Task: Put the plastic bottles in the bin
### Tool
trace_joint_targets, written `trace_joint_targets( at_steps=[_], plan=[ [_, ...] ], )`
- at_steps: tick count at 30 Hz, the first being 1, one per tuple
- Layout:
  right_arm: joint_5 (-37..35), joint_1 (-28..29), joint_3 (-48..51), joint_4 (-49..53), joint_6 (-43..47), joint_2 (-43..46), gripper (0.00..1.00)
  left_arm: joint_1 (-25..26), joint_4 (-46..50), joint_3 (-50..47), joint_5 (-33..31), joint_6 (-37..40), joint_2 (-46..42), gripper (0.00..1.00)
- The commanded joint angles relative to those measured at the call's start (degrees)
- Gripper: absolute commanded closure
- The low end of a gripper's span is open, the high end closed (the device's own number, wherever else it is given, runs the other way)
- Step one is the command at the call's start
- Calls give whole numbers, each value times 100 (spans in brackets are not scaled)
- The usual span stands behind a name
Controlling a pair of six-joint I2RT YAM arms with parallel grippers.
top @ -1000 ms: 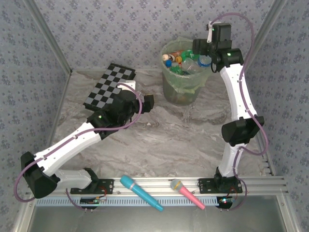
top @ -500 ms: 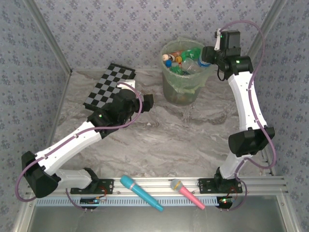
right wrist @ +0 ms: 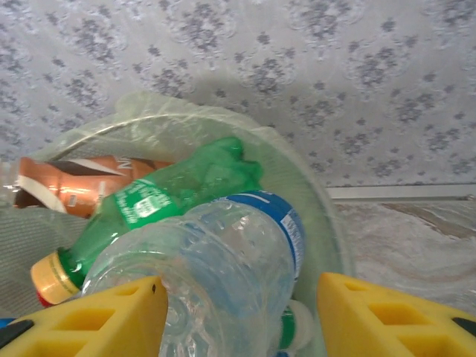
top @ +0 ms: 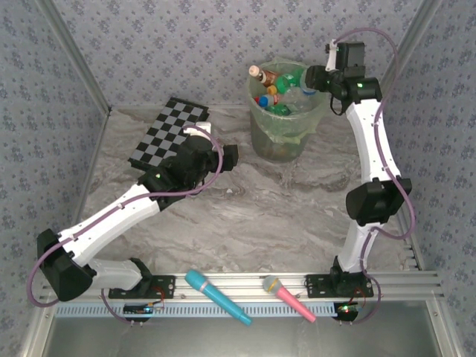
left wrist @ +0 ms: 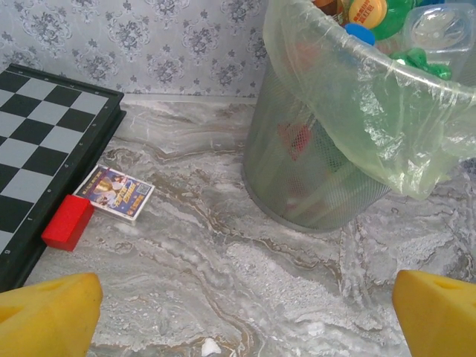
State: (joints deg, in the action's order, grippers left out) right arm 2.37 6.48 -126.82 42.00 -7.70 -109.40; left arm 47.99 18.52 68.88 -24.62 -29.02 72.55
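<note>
Clear bottle (right wrist: 223, 275) between the 2 yellow fingers (right wrist: 97, 320) of the right gripper (right wrist: 239, 281) over the heaped bin (top: 279, 141), far side, grip impossible to tell, left gripper (left wrist: 244, 286) spread wide above marble (left wrist: 223, 260).

Top external: high at near edge, looking down and forward over whole table (top: 245, 216); farthest view.
Left wrist: low over tabletop, facing side of bin (left wrist: 312, 171), near.
Right wrist: at bin rim, facing back wall (right wrist: 335, 74); clear bottle (right wrist: 223, 268) very close.
Bin common to all three; checkerboard (top: 167, 130) common to top and left wrist.
</note>
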Motion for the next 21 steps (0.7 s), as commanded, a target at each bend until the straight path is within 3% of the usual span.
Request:
trace_joint_targets(
  at_steps=[1, 11, 21],
  plan=[
    [48, 119, -118, 460, 50, -298, 43, -44, 72, 232, 82, 63, 47, 0],
    [-415, 226, 548, 418, -7, 422, 39, -70, -1, 243, 108, 63, 133, 0],
    [-641, -94, 1347, 210, -43, 1198, 40, -111, -103, 220, 203, 28, 231, 0]
  ],
)
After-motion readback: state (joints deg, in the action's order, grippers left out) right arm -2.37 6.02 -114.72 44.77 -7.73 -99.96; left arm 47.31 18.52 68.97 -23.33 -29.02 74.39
